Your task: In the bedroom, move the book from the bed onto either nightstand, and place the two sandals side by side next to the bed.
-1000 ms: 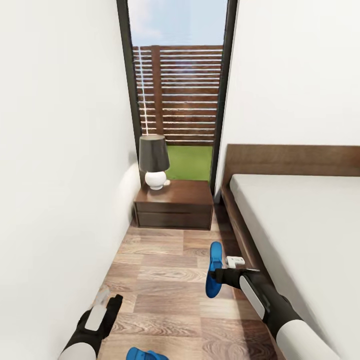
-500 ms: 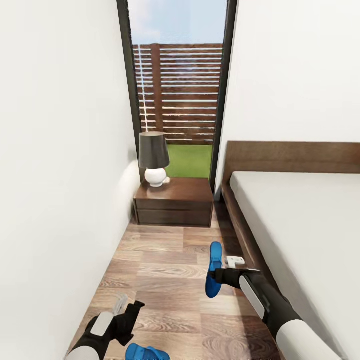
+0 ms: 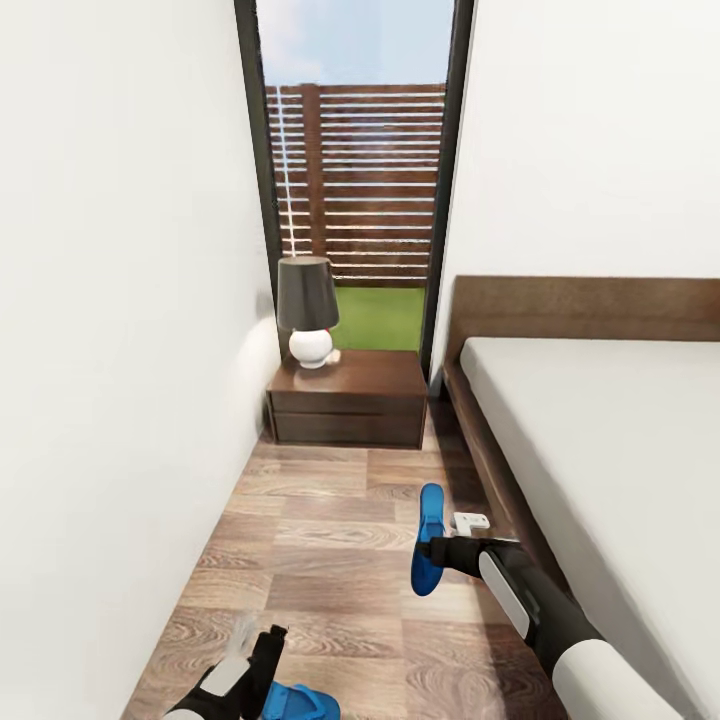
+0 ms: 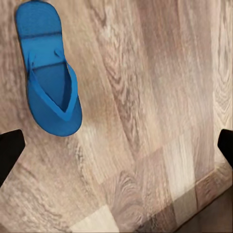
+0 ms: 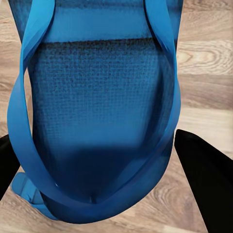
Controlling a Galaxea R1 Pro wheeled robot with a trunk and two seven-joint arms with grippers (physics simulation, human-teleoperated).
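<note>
A narrow strip of wood-plank floor (image 3: 330, 560) is seen between a white wall (image 3: 110, 350) at nine o'clock and the bed (image 3: 610, 440) at three o'clock, its grey mattress lying bare in the part shown. At twelve o'clock a tall black-framed window (image 3: 355, 190) gives onto a slatted fence and grass, and below it the nightstand (image 3: 350, 400) is set against the wall, with a dark-shaded lamp (image 3: 307, 310) on its top toward the wall side. One blue sandal (image 3: 430, 540) is held off the floor by the right gripper (image 3: 432, 549), just beside the bed frame; in the right wrist view the sandal (image 5: 97, 111) is seen between the two dark fingers (image 5: 206, 184), which are closed against its sides. The other sandal (image 3: 298, 702) lies flat on the floor at six o'clock, just beside the left gripper (image 3: 262, 668). In the left wrist view this sandal (image 4: 48, 73) lies clear of the fingertips (image 4: 8, 153), and the jaws are spread wide with nothing between them. A small white block (image 3: 471, 521) is seen just beyond the right gripper, near the bed frame.
</note>
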